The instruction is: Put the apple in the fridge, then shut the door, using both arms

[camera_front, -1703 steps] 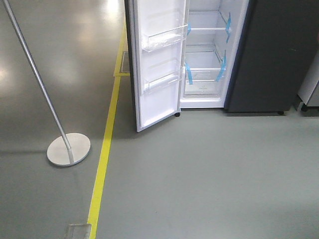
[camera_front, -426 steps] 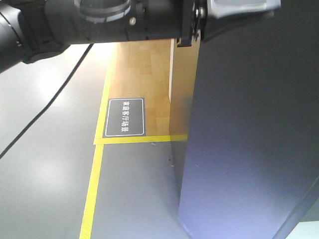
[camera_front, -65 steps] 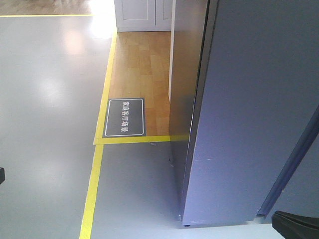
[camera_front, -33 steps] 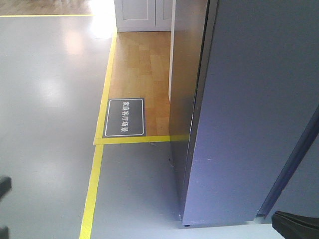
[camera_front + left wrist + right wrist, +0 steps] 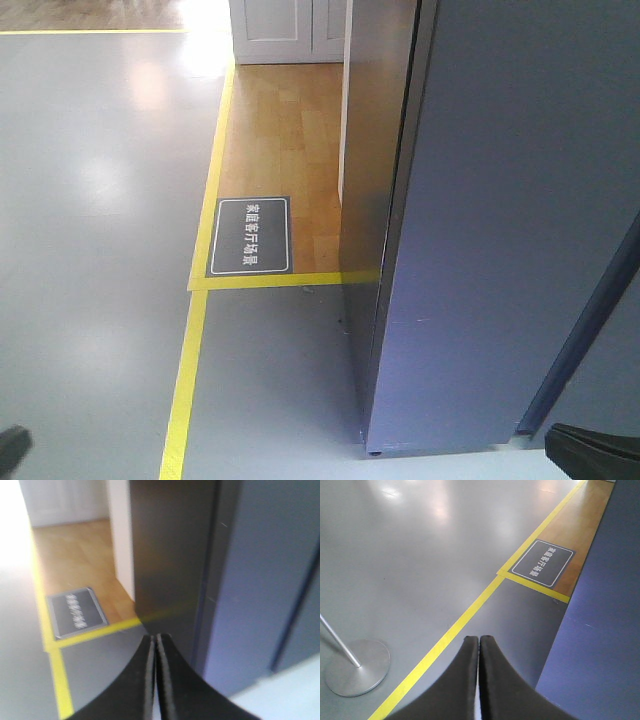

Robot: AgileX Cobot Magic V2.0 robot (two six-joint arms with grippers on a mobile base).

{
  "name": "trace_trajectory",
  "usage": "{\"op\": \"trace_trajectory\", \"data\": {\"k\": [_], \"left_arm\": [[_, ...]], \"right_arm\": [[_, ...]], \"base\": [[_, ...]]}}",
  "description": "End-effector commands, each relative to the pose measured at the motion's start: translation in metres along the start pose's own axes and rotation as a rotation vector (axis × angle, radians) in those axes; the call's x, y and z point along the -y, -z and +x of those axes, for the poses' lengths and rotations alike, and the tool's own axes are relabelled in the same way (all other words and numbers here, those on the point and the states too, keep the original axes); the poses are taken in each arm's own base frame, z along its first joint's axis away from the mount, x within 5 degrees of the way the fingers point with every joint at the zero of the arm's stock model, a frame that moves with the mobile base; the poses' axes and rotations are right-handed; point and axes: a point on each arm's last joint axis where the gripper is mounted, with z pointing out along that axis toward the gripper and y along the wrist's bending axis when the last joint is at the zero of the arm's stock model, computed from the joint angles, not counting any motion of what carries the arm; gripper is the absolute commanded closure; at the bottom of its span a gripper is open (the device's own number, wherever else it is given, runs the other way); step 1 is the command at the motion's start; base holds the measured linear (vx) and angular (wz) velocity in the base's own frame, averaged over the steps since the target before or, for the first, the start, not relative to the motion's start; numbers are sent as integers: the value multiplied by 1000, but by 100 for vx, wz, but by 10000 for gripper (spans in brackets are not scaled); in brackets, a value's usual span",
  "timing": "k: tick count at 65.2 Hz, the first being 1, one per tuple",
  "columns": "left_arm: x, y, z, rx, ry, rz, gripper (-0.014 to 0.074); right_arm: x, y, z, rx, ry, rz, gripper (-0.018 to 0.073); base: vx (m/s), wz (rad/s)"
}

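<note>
- Compared with half a second earlier, the dark bit at the front view's bottom-left had sunk lower — arms pulling back, I'd guess.
- The door looked shut against the fridge, so pretty much done.
- Left gripper and right gripper were both pressed together, empty.
- Apple not visible — presumably inside; door just ahead of the right one.

The closed door hides the fridge's interior; its top is cut off, and the floor sign's lettering is blurred.
</note>
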Motion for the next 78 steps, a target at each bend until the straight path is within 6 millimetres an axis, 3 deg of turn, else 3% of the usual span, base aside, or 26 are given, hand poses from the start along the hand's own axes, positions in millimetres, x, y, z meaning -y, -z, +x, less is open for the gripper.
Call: {"op": "trace_trajectory", "data": {"k": [1, 14, 36, 58, 78], "left_arm": [[-2, 8, -15, 142, -10, -38, 602], [-10, 22, -18, 271, -98, -201, 602], [-21, 25, -16, 258, -66, -416, 602], [-21, 25, -17, 288, 29, -413, 602], [-20, 25, -17, 278, -14, -403, 602]], "right_arm": [[1, 3, -10, 57, -10, 14, 562], [1, 3, -10, 57, -10, 14, 562], [1, 3, -10, 55, -10, 11, 562], [1, 3, -10, 55, -10, 11, 562], [1, 3, -10, 55, -10, 11, 562]], "base": [[0, 0], [0, 0], [0, 0], [0, 0], [0, 0]]}}
